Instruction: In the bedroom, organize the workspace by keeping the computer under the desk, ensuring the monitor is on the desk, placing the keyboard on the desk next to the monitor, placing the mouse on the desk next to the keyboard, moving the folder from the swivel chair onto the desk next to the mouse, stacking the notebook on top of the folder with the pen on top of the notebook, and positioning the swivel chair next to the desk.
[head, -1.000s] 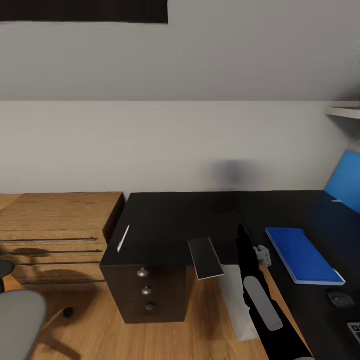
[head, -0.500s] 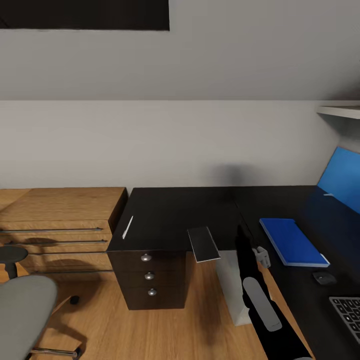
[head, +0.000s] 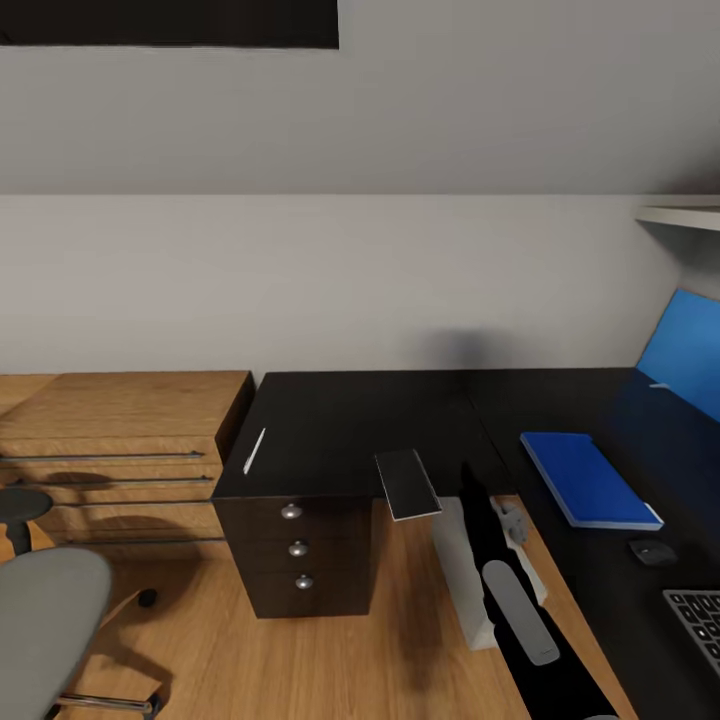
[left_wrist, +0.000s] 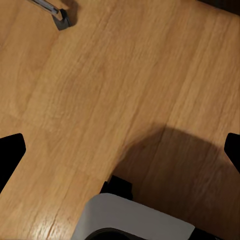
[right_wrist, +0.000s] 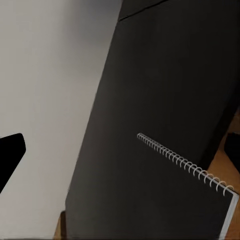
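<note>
Sticking out over the front edge of the desk (head: 350, 420), the notebook (head: 407, 484) looks thin, light and a bit bendy; pinch that free edge. The right gripper (right_wrist: 120, 150) is wide open, holding nothing. The pen (head: 254, 451) lies by the left edge.

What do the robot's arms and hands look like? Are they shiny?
In the head view the right arm is mostly matte black, with a rounded pale grey panel along its top and a small light grey jointed block nearer its far end. In the wrist views the fingertips look flat black and blunt. A white rounded part with a dark base shows beneath.
</note>
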